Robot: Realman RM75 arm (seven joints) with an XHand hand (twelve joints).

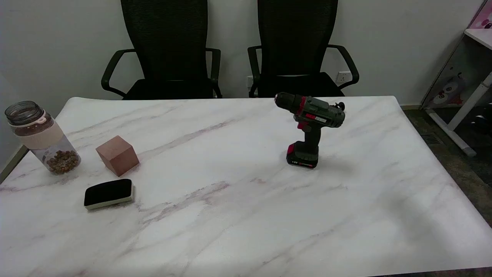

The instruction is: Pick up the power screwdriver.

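Bench (238, 215): marble top. Screwdriver (310, 129) stands upright on its battery base, right of centre toward the far edge, chuck pointing left, well apart from jar (42, 138), block (117, 155), eraser (108, 193). Right hand out of view; fingers' state unknowable. Best approach, likely: from the right, wrap the handle between body and battery, lift straight.

— Where's the right hand?
— Out of the head view; nothing of it shows.
— And the right arm?
— Not in the picture either, so its pose can't be told.
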